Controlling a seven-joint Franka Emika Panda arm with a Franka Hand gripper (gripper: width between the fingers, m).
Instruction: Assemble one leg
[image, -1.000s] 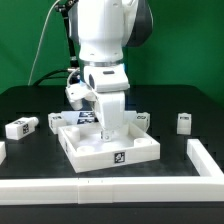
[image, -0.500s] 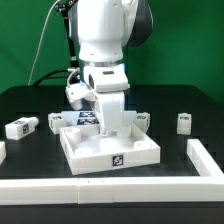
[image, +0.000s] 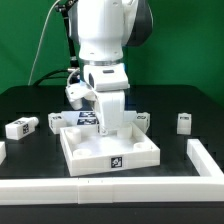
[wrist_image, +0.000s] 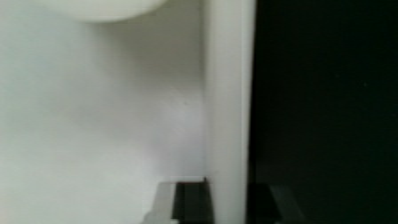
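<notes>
My gripper is down at the back wall of the large white square tray-like piece. In the wrist view the piece's thin white wall runs between my two dark fingertips, and the jaws stand against both its sides. Small white legs with marker tags lie on the black table. One leg is at the exterior view's far left and another is by the tray-like piece's back left corner. One is behind the piece's right side and one stands at the right.
A low white rail runs along the table's front and turns back at the exterior view's right. The arm's white body stands over the tray-like piece and hides part of the table behind it.
</notes>
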